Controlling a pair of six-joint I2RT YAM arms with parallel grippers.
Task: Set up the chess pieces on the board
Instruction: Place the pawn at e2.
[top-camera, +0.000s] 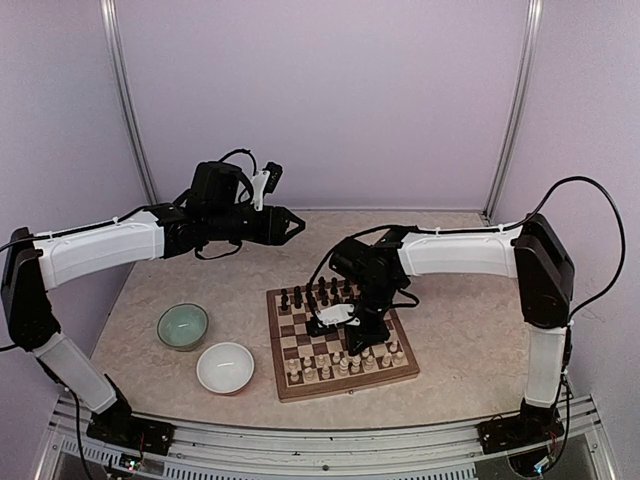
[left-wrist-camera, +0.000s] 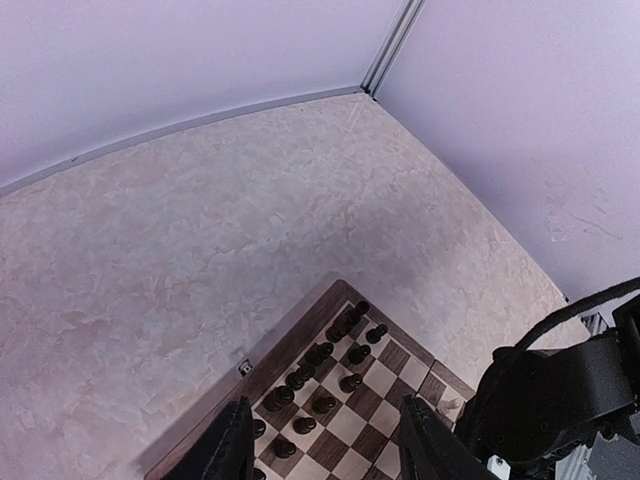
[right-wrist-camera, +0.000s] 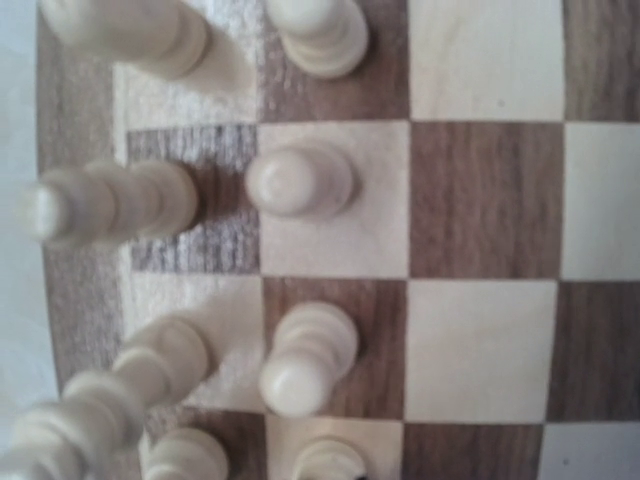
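Surface is carrying board, setup looking nearly done; left claw hanging open, empty; right claw hovering closed over cream pieces.

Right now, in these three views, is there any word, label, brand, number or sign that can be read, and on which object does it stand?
None can be read in any view.
The square wooden checkered chessboard shows no letters or numbers on its brown border.
The round white bowl and the round green bowl are plain.
The small metal clasp on the board's edge is too small to show any marking.
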